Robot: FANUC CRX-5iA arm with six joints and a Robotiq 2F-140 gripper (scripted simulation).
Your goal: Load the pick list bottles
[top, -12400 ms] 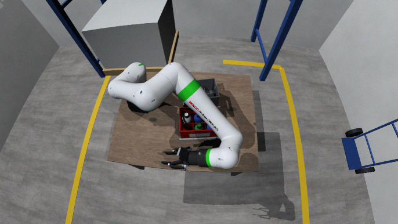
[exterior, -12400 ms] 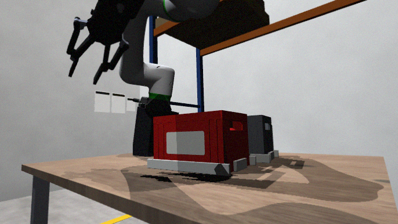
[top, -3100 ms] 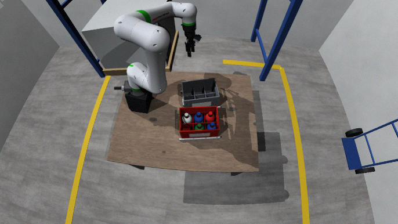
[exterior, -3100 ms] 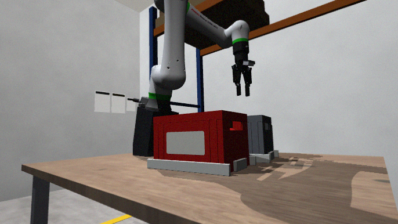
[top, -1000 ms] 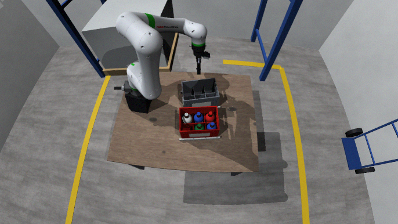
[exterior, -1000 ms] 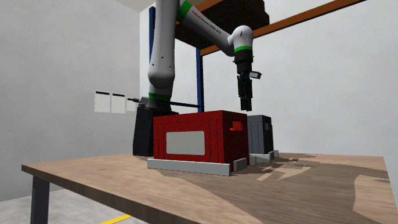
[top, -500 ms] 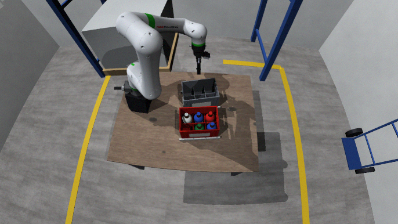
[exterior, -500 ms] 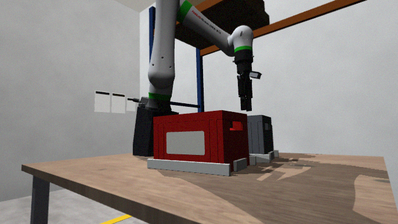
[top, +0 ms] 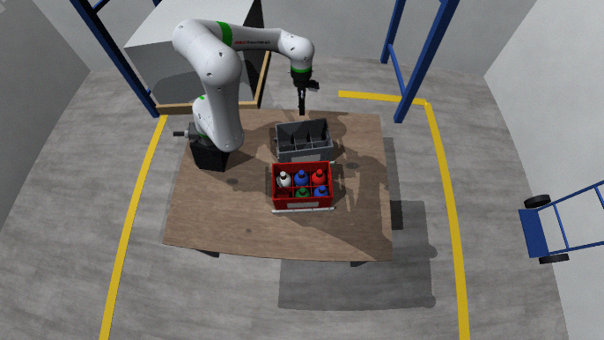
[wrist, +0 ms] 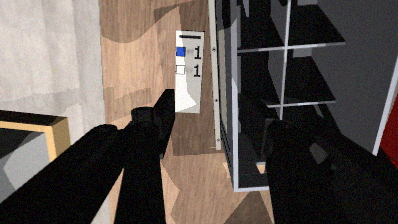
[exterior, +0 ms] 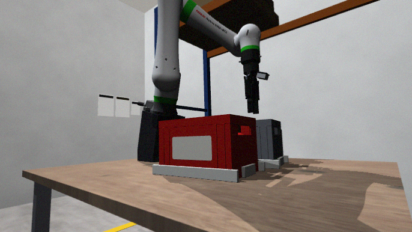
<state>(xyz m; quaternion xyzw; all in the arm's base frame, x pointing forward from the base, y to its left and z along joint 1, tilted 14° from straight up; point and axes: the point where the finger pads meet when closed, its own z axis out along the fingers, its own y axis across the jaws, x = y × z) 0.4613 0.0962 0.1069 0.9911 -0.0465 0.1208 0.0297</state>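
Observation:
The pick list (wrist: 189,70) lies on the table beside the grey crate (wrist: 286,50) (top: 304,155) (exterior: 268,141), black bar at the top. It shows a blue square (wrist: 181,51) with 1 and a white square (wrist: 180,70) with 1. The grey crate's cells are empty. The red crate (top: 301,203) (exterior: 222,141) holds a white bottle (top: 283,180), a blue bottle (top: 301,178), a red bottle (top: 319,177), a green bottle (top: 302,192) and a second blue bottle (top: 321,190). My gripper (top: 301,112) (exterior: 253,111) (wrist: 207,104) hangs above the list, beyond the grey crate's far side, fingers partly apart and empty.
Grey stop rails (exterior: 195,172) (top: 303,210) hold the crates in place. The robot base (top: 209,154) stands at the table's left rear. A wooden-rimmed box (top: 207,106) sits behind the table. Blue rack posts (top: 411,62) and a hand truck (top: 559,220) stand off the table.

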